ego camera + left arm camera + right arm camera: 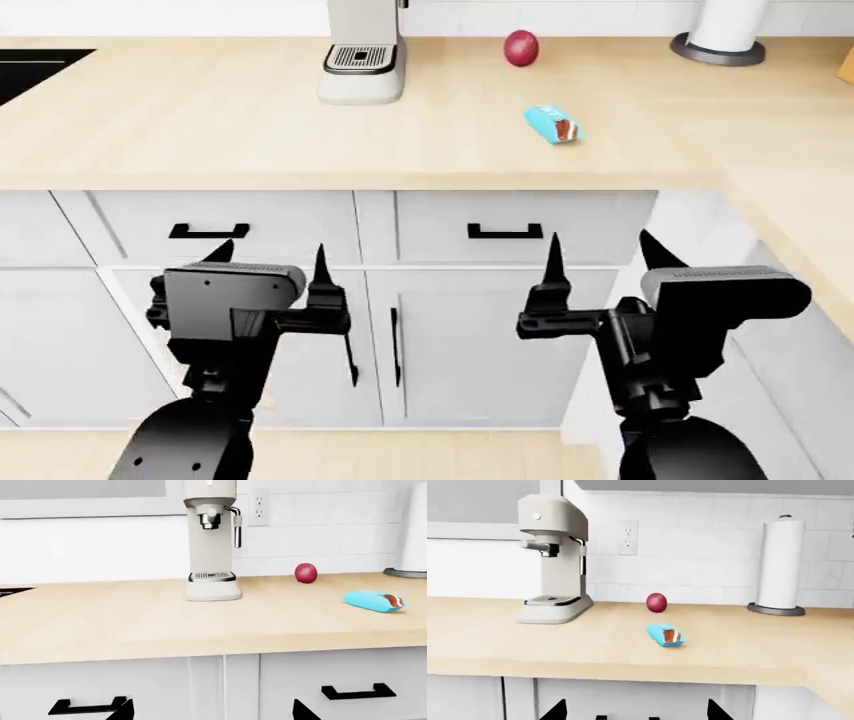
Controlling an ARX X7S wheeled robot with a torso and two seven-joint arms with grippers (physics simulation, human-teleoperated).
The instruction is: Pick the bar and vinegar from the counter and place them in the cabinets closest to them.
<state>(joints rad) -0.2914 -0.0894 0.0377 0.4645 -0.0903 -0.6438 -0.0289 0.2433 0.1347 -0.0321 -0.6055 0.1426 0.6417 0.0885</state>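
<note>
On the tabletop [200, 130] the bar [551, 123] lies untouched, vinegar not visible, both the left tool [268, 262] and right tool [599, 255] open, empty, nothing placed yet.

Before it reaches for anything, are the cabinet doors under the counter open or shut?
Shut. In the head view both cabinet doors sit flush under the counter, with the bar lying on top.

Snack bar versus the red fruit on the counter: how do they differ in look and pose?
The snack bar is light blue with a reddish-brown end; the red fruit is uniformly dark red. The bar is elongated and lies flat; the fruit is round. The bar sits nearer the counter's front edge, the fruit back by the wall. Both are small, rest on the counter, and are untouched by either gripper.
</note>
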